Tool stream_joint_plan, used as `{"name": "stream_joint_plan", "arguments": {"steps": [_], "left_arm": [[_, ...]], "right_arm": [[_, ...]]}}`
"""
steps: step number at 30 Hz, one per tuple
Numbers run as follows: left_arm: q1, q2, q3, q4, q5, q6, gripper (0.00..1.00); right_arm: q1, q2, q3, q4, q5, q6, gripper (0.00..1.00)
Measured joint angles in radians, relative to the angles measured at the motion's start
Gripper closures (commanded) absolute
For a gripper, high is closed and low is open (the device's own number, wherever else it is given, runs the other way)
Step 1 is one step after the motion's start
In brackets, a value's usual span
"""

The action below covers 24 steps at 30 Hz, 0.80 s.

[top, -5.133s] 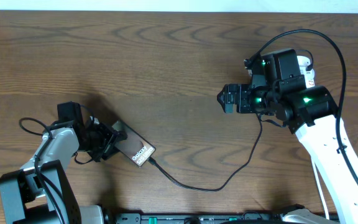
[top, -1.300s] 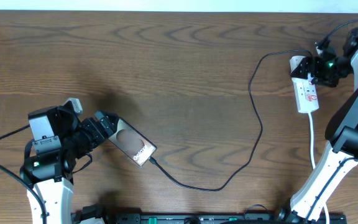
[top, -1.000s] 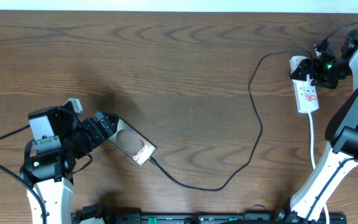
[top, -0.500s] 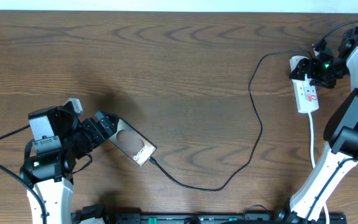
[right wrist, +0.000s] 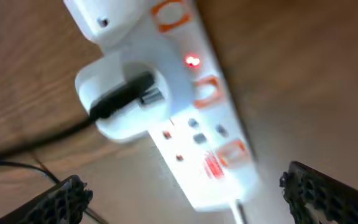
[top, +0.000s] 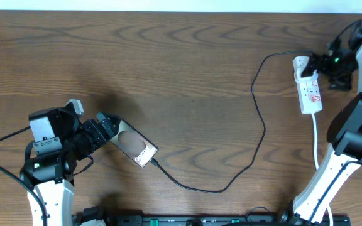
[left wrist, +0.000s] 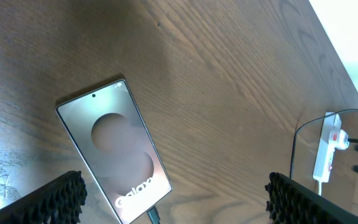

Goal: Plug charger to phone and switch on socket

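Observation:
The phone [top: 135, 145] lies flat on the table at the lower left, silvery grey with white "Galaxy" print; it also shows in the left wrist view [left wrist: 114, 152]. The charger's black cable [top: 256, 150] is plugged into the phone's lower end [left wrist: 151, 216] and runs right and up to the white adapter [top: 301, 63], which sits in the socket [top: 310, 94]. My left gripper [top: 107, 127] is open and empty at the phone's upper-left end [left wrist: 179, 208]. My right gripper [top: 327, 64] is open and empty just right of the socket's far end. In the right wrist view a red lamp [right wrist: 193, 60] glows on the socket [right wrist: 210, 124] beside the adapter [right wrist: 120, 102].
The socket's thick white cord [top: 316, 144] runs down toward the table's front edge next to my right arm's base. A dark rail [top: 187, 221] lies along the front edge. The table's far edge [top: 168, 10] meets a pale wall.
My right gripper has drawn back to the right, away from the socket's far end. The left arm has risen and the cable's far end has moved to the socket; the phone has not moved.

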State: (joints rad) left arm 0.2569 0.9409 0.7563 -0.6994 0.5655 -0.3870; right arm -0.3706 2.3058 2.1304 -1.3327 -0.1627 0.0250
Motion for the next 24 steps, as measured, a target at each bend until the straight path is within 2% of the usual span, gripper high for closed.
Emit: {"name": "stream_joint_plan", "arguments": {"steps": [5,11,15,24], "left_arm": [[0.0,0.0,0.0,0.001,0.0,0.0,0.09],[0.0,0.0,0.0,0.0,0.0,0.0,0.09],[0.0,0.0,0.0,0.0,0.0,0.0,0.09],[0.0,0.0,0.0,0.0,0.0,0.0,0.09]], "right_arm": [[-0.005,-0.167,0.047,-0.079,0.083,0.11,0.01],[-0.005,-0.492,0.081,-0.224,0.114,0.296,0.01],[-0.005,-0.659,0.09,-0.238,0.119,0.356,0.01],[-0.005,-0.803,0.091,-0.231,0.123,0.389,0.01]]}}
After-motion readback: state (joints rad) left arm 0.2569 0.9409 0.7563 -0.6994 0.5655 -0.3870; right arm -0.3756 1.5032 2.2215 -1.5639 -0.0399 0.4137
